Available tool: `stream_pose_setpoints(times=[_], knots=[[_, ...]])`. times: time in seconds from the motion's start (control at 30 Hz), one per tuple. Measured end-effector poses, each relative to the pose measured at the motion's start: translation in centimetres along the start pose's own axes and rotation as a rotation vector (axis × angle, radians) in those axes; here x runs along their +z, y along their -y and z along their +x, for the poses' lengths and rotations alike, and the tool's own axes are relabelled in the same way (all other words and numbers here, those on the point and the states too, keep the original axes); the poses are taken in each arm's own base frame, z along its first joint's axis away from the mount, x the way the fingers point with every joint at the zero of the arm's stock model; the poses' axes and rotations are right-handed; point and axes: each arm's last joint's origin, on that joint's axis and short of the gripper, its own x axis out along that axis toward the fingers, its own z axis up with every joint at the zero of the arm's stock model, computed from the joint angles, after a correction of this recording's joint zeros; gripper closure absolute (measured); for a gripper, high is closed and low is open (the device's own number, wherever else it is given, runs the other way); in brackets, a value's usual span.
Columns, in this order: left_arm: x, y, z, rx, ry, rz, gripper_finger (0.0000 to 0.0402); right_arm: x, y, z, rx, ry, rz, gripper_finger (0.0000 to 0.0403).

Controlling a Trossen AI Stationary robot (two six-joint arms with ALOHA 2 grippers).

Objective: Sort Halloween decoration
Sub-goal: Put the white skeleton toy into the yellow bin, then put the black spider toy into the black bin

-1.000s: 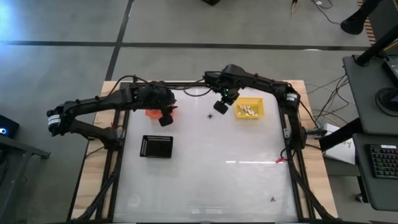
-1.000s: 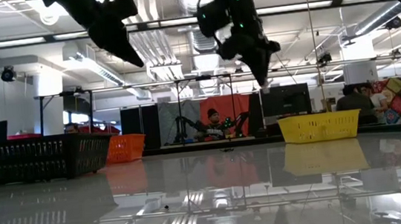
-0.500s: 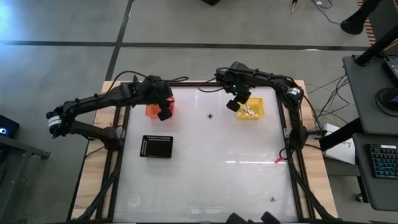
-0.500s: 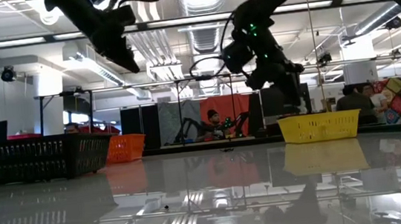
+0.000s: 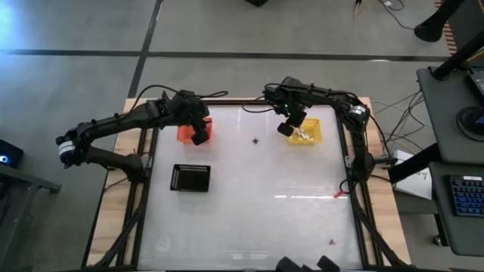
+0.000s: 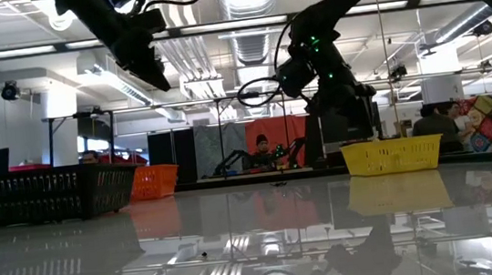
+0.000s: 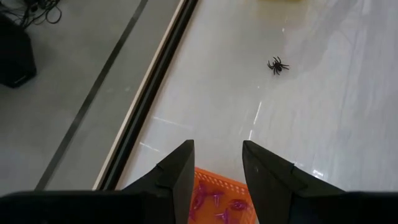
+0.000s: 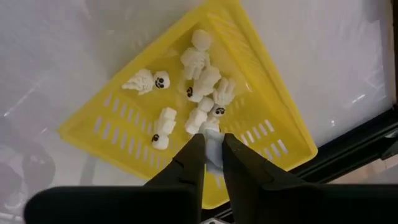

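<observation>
A yellow basket (image 5: 308, 133) at the far right holds several whitish skeleton decorations (image 8: 198, 74). My right gripper (image 8: 213, 140) hangs over the basket, its fingers a narrow gap apart with nothing between them. An orange basket (image 5: 184, 133) at the far left holds purple decorations (image 7: 214, 202). My left gripper (image 7: 217, 149) hovers open above the orange basket, with nothing between its fingers. One dark spider decoration (image 5: 255, 140) lies on the table between the two baskets. My right gripper reaches for a whitish decoration (image 8: 213, 151), coming from above and pointing down. The piece is still in the basket, among the other skeletons.
A black rectangular tray (image 5: 190, 177) stands near the table's left side, in front of the orange basket. A tiny dark piece (image 5: 331, 242) lies near the front right corner. The middle and near part of the glossy table (image 5: 257, 204) is bare.
My right gripper has swung from the table's middle toward the right and gone down over the yellow basket, tipping more steeply downward. My left gripper has shifted a little toward the far edge over the orange basket.
</observation>
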Motion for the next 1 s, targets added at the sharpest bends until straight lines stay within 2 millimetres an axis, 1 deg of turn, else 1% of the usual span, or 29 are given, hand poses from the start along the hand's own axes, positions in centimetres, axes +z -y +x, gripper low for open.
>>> stream_pose_setpoints(times=[0.37,0.5,0.6,0.7,0.8,0.9,1.0], knots=[[-0.2,-0.1,0.0,0.021,-0.022,0.001,0.0283,0.0,0.0,0.0,0.000,0.006,-0.018,0.0285],[-0.5,0.0,0.0,0.034,-0.063,0.012,0.0283,-0.6,0.1,-0.2,0.001,-0.060,-0.027,0.0271],[-0.7,0.0,0.0,0.032,-0.080,0.017,0.0283,-0.9,0.0,-0.9,0.047,-0.036,-0.022,0.0269],[-0.7,0.0,0.0,0.031,-0.080,0.033,0.0283,-1.3,-0.1,-2.6,0.171,0.018,-0.014,0.0271],[-0.7,0.0,-0.1,0.031,-0.079,0.051,0.0283,-1.2,-0.1,-4.7,0.233,0.094,0.042,0.0274],[-0.7,0.0,-0.3,0.032,-0.072,0.072,0.0283,-1.2,-0.1,-7.5,0.267,0.199,0.073,0.0275],[-0.7,-0.1,-0.7,0.036,-0.058,0.090,0.0283,-1.5,-0.1,-10.5,0.285,0.330,0.064,0.0273]])
